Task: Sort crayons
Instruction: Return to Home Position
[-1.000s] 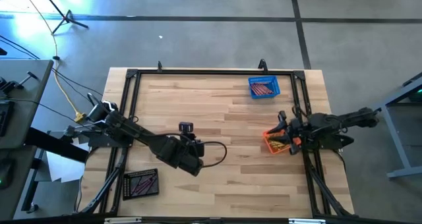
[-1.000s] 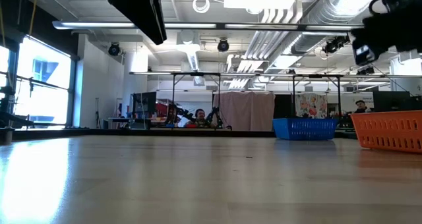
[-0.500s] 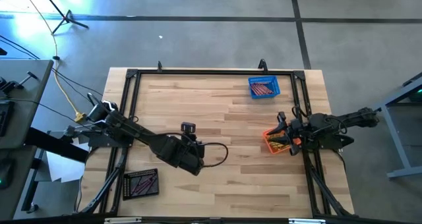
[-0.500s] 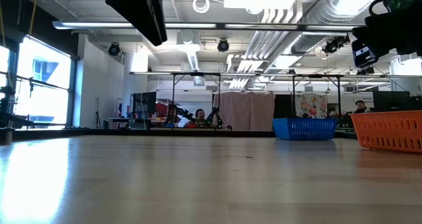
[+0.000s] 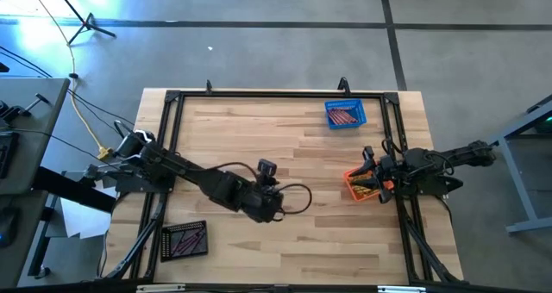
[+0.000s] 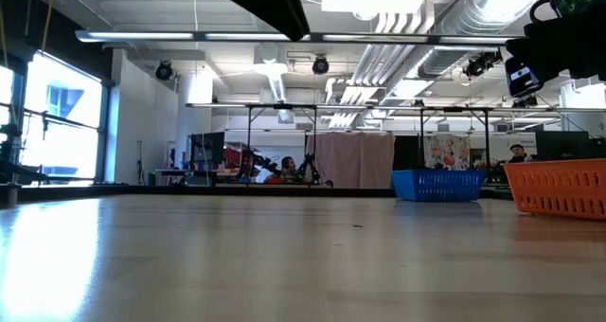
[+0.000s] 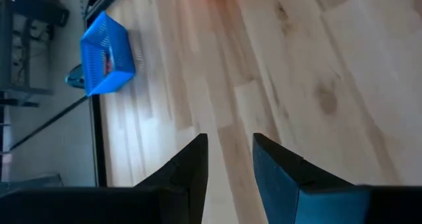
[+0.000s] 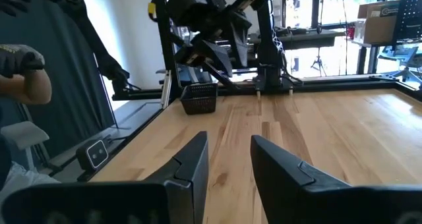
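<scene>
Left wrist view, left gripper [image 7: 229,141] fingers slightly apart, empty, right gripper [image 8: 229,141] fingers likewise apart, empty

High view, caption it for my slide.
Crayons sorted into blue basket, orange basket and black basket; left claw hovers over the table, right claw at the orange one.

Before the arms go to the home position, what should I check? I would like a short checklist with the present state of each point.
1. Left gripper empty: ok, fingers apart, nothing between.
2. Right gripper empty: ok, the same.
3. Crayons in baskets, none loose on the table: ok in the high view.
4. Blue basket, orange basket, black basket upright: ok.
</scene>
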Controlling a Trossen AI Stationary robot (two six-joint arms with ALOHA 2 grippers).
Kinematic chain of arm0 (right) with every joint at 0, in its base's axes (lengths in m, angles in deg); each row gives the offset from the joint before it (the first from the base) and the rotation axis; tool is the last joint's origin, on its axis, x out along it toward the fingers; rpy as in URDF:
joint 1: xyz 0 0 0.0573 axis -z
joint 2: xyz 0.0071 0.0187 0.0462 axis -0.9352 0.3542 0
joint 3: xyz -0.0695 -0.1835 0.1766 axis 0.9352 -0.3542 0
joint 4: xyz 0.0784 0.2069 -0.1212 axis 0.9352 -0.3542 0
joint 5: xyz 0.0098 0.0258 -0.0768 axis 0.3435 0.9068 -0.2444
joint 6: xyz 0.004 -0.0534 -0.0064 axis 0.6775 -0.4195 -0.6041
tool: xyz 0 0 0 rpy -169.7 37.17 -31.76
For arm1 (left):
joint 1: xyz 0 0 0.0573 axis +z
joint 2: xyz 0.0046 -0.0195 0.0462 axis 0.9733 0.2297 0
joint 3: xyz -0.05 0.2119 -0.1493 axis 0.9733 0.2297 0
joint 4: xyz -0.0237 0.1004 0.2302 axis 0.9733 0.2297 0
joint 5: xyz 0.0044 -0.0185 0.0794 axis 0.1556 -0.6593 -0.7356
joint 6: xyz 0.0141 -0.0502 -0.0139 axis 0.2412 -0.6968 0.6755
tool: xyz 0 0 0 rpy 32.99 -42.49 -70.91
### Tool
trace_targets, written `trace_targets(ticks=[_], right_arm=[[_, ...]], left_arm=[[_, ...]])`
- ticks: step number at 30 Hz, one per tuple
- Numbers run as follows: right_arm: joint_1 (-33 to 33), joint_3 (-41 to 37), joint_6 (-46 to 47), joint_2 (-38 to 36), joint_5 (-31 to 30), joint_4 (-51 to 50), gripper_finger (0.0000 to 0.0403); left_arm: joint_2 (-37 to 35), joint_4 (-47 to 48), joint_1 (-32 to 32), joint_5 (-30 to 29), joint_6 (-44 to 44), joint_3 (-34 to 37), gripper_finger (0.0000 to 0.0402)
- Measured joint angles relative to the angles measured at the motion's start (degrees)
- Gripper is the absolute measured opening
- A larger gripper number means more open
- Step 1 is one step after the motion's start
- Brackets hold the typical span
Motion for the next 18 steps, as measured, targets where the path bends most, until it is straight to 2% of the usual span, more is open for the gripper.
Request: trace_targets(ticks=[3, 8, 10, 13, 18], right_arm=[[0.0, 0.0, 0.0, 0.0, 0.0, 0.0, 0.0099], [0.0, 0.0, 0.0, 0.0, 0.0, 0.0, 0.0099], [0.0, 0.0, 0.0, 0.0, 0.0, 0.0, 0.0099], [0.0, 0.0, 0.0, 0.0, 0.0, 0.0, 0.0099], [0.0, 0.0, 0.0, 0.1, 0.0, 0.0, 0.0099]], left_arm=[[0.0, -0.7, 0.9, 0.9, 0.7, 0.0, 0.0104], [0.0, -1.4, 3.2, 6.8, 1.6, 0.0, 0.0104], [-0.1, -2.7, 3.7, 7.2, 2.8, 0.8, 0.0104], [-0.8, -5.0, 4.6, 8.1, 3.5, 4.0, 0.0104], [-8.2, -13.4, 8.1, 16.0, 2.2, 13.2, 0.0104]])
